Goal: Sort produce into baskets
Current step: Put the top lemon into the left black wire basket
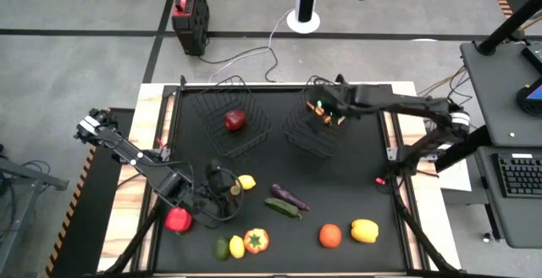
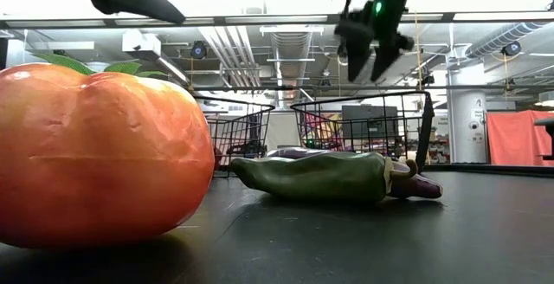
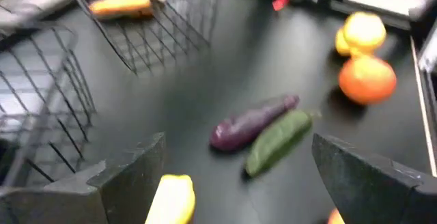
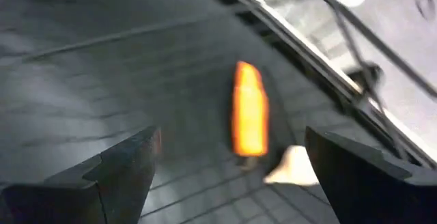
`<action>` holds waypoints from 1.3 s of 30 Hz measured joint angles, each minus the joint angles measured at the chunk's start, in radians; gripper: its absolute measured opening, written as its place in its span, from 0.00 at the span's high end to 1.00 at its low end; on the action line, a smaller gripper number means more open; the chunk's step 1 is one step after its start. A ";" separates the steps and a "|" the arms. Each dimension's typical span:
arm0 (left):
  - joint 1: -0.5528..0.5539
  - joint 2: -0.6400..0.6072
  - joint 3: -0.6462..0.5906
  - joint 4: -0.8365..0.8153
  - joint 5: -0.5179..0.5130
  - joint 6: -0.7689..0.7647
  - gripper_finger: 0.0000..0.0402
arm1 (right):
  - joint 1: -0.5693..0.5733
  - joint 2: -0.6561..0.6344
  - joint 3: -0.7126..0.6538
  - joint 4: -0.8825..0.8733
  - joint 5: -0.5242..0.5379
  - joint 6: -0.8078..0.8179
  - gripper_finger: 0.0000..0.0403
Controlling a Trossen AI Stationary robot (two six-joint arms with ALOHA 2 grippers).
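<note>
Two black wire baskets stand at the table's far side. The left basket (image 1: 222,117) holds a red fruit (image 1: 235,120). The right basket (image 1: 315,130) holds an orange carrot (image 4: 250,115) and a white garlic (image 4: 293,166). My right gripper (image 1: 326,113) hangs open and empty above the right basket; it also shows in the low view (image 2: 372,54). My left gripper (image 1: 222,189) is open and empty above the table, beside a yellow lemon (image 1: 246,181), which also shows in the left wrist view (image 3: 171,200). A purple eggplant (image 3: 252,121) and a green cucumber (image 3: 276,141) lie side by side beyond the lemon.
More produce lies along the table's near side: a red fruit (image 1: 179,219), a green one (image 1: 222,248), a small yellow one (image 1: 236,246), an orange-red tomato (image 1: 256,241), an orange (image 1: 329,236) and a yellow pepper (image 1: 364,230). The black mat (image 1: 356,176) is bare but for the lemon, eggplant and cucumber between the baskets and this produce.
</note>
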 joint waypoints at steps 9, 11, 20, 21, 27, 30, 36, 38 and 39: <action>0.000 0.000 0.000 -0.093 0.194 0.048 0.13 | 0.369 -0.102 -0.042 0.148 0.179 -0.058 0.13; 0.002 0.000 -0.001 -0.091 0.193 0.101 0.13 | 0.435 -0.108 -0.042 0.153 0.227 -0.044 0.12; 0.055 0.113 -0.003 -0.072 0.174 0.340 0.13 | 0.550 -0.096 -0.042 0.163 0.272 -0.024 0.12; 0.060 0.133 -0.003 -0.070 0.174 0.354 0.13 | 0.550 -0.091 -0.042 0.163 0.272 -0.024 0.12; 0.091 0.223 -0.004 -0.071 0.177 0.386 0.13 | 0.548 -0.077 -0.042 0.162 0.272 -0.026 0.12; 0.104 0.263 0.002 -0.071 0.178 0.389 0.13 | 0.549 -0.077 -0.042 0.162 0.263 -0.033 0.12; 0.128 0.345 0.042 -0.077 0.175 0.390 0.13 | 0.549 -0.078 -0.042 0.155 0.256 -0.033 0.12; 0.137 0.369 0.053 -0.097 0.175 0.390 0.13 | 0.549 -0.077 -0.042 0.152 0.254 -0.034 0.12; 0.141 0.378 0.060 -0.112 0.174 0.390 0.13 | 0.549 -0.077 -0.042 0.152 0.254 -0.035 0.12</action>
